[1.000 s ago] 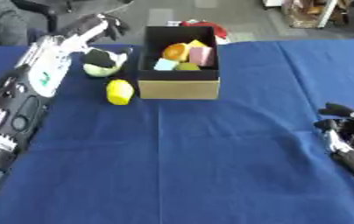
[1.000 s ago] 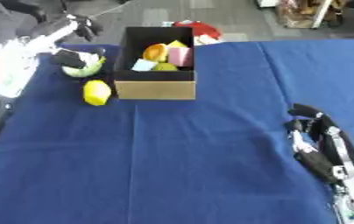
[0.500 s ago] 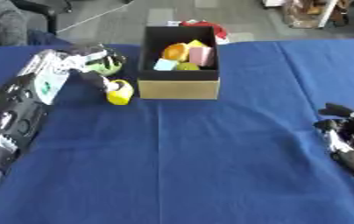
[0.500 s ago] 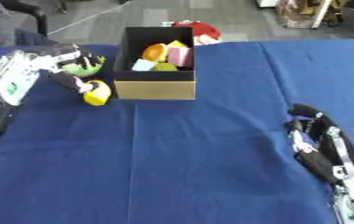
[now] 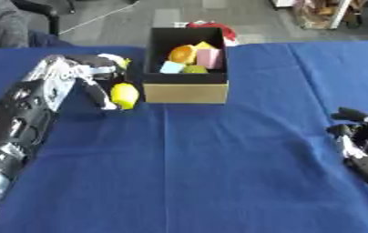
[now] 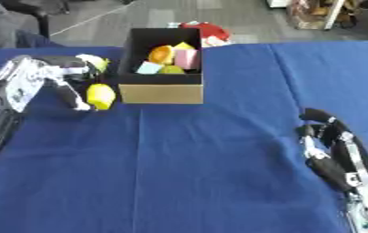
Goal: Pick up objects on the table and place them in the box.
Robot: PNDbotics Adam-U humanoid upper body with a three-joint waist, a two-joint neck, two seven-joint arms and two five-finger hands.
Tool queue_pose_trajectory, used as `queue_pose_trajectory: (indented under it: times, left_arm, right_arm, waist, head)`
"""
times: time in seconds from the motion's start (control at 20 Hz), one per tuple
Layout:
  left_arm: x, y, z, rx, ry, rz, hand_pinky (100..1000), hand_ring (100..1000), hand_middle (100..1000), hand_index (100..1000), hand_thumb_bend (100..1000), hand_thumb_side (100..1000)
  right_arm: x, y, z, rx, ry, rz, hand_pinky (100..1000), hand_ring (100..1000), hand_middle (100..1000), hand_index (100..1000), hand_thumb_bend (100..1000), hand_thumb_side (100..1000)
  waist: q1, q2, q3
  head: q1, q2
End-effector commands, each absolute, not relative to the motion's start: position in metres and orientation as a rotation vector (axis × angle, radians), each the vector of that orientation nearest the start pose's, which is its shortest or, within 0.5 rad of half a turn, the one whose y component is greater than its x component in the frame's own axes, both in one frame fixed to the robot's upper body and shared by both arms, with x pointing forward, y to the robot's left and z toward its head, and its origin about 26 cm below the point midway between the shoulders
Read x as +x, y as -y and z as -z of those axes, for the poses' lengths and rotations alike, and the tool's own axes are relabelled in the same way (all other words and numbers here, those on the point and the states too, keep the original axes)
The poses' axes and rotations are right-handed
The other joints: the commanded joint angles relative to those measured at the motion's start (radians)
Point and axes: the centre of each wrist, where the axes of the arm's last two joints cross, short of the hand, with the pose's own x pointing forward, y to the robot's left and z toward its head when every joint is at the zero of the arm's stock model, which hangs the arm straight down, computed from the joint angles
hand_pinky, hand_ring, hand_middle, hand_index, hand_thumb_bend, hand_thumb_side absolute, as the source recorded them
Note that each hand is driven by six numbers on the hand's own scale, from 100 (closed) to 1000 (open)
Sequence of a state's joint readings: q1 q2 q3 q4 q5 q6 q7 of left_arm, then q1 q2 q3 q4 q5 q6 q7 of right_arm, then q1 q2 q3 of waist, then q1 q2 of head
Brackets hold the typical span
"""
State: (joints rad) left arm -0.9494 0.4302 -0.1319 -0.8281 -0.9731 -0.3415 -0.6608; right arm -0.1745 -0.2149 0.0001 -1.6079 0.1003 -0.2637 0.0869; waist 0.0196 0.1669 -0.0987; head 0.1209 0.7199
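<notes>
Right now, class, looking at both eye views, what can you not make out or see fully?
- Green-and-white object: mostly covered by the left hand, both views.
- Yellow lemon-like object: whether the fingers touch it is too blurred to tell.
- Red thing: partly hidden behind the box.
- Right hand: its arm is cut off by the lower right edge.

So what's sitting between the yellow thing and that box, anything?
Only bare blue cloth. The left eye view shows a narrow gap between the yellow object and the box, with the left robot hand on the object's other side.
</notes>
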Motion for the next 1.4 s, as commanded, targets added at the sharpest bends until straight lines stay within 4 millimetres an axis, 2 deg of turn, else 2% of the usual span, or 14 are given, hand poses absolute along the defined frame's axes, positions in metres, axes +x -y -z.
queue_pose_trajectory:
  times: [0.05, 0.2, 0.4, 0.6, 0.75, 0.85, 1.0, 1.2, 1.4]
  left_arm:
    - [0.485, -0.288, -0.198, 0.723, 1.175, 1.766, 707, 537, 504, 664, 283, 215]
    - [0.482, -0.287, -0.219, 0.77, 1.296, 1.715, 684, 498, 462, 623, 228, 202]
    - [0.471, -0.28, -0.274, 0.874, 1.508, 1.658, 681, 476, 435, 589, 217, 178]
    - [0.454, -0.263, -0.328, 0.973, 1.721, 1.586, 683, 482, 431, 585, 228, 143]
    - [0.451, -0.24, -0.346, 1.002, 1.842, 1.503, 691, 499, 442, 597, 225, 122]
    - [0.457, -0.223, -0.342, 1.002, 1.851, 1.499, 703, 515, 459, 616, 260, 132]
    - [0.471, -0.203, -0.325, 1.011, 1.801, 1.535, 708, 524, 470, 627, 271, 144]
    - [0.494, -0.173, -0.273, 1.006, 1.713, 1.438, 699, 534, 480, 640, 184, 144]
    - [0.503, -0.156, -0.23, 1.007, 1.701, 1.331, 713, 577, 522, 688, 130, 148]
  right_arm:
    - [0.32, 0.277, -0.066, -0.147, 2.033, -0.417, 753, 659, 732, 836, 100, 345]
    - [0.32, 0.278, -0.066, -0.15, 2.032, -0.415, 753, 659, 732, 836, 100, 346]
    - [0.32, 0.278, -0.065, -0.151, 2.028, -0.414, 753, 659, 732, 836, 100, 345]
    - [0.319, 0.278, -0.064, -0.149, 2.024, -0.415, 753, 659, 732, 836, 100, 345]
    - [0.319, 0.277, -0.063, -0.142, 2.021, -0.419, 753, 659, 733, 836, 100, 343]
    - [0.319, 0.276, -0.062, -0.136, 2.018, -0.421, 753, 659, 733, 836, 100, 339]
    - [0.319, 0.275, -0.061, -0.129, 2.015, -0.423, 753, 658, 733, 836, 100, 337]
    - [0.319, 0.273, -0.06, -0.117, 2.014, -0.421, 753, 658, 733, 836, 100, 334]
    - [0.32, 0.271, -0.06, -0.107, 2.016, -0.421, 753, 658, 733, 836, 100, 332]
  waist:
    - [-0.011, -0.015, -0.001]
    - [-0.011, -0.016, -0.001]
    - [-0.01, -0.019, 0.001]
    - [-0.009, -0.022, 0.003]
    - [-0.01, -0.024, 0.001]
    - [-0.011, -0.025, -0.002]
    - [-0.013, -0.024, -0.006]
    - [-0.02, -0.02, -0.014]
    - [-0.027, -0.016, -0.018]
  head:
    - [-0.001, -0.012]
    - [-0.002, -0.011]
    - [-0.002, -0.009]
    - [-0.002, -0.006]
    - [0.004, -0.005]
    - [0.007, -0.007]
    - [0.011, -0.009]
    - [0.016, -0.01]
    - [0.022, -0.014]
